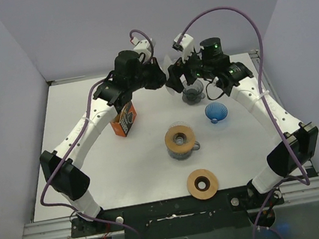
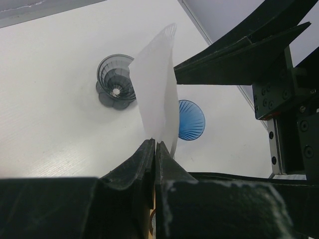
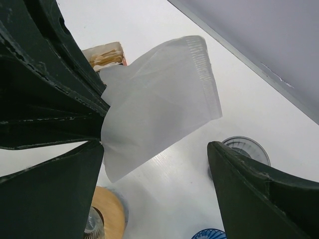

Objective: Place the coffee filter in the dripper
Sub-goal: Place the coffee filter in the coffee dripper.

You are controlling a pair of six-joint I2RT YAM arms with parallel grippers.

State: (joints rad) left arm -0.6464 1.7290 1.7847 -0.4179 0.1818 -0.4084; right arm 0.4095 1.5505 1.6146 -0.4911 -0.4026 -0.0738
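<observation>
My left gripper (image 2: 155,143) is shut on the lower edge of a white paper coffee filter (image 2: 158,94), held up in the air at the back of the table (image 1: 94,166). In the right wrist view the filter (image 3: 159,104) hangs flat between my open right fingers. My right gripper (image 1: 176,79) is open beside the filter (image 1: 170,64) and does not touch it. A grey ribbed dripper (image 1: 193,93) stands just below; it shows in the left wrist view (image 2: 115,81) and the right wrist view (image 3: 246,148). A blue dripper (image 1: 216,112) stands next to it.
An orange box (image 1: 124,119) stands under the left arm. A glass cup with a wooden ring on top (image 1: 180,141) stands mid-table. Another wooden ring (image 1: 202,183) lies near the front edge. Grey walls close in the back and sides.
</observation>
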